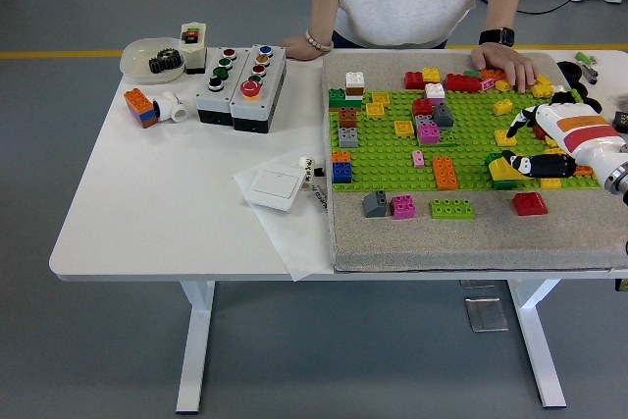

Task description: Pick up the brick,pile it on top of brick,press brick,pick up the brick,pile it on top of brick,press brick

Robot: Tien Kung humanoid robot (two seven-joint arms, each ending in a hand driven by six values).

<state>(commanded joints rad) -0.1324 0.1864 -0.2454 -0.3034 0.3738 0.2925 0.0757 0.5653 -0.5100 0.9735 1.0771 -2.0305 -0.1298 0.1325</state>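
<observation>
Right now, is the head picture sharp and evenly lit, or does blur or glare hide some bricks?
Head view: light is even and soft, no glare on the white table; the green baseplate and its bricks are sharp; the right hand covers the yellow brick partly, so its grip is hard to read.

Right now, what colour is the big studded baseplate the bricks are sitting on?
Bright green. The baseplate shows clearly in the head view, lying on a grey mat.

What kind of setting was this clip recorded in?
Probably a lab or workshop test station: a white standing desk on bare grey floor with a yellow line, a push-button control box, and a brick baseplate.
</observation>
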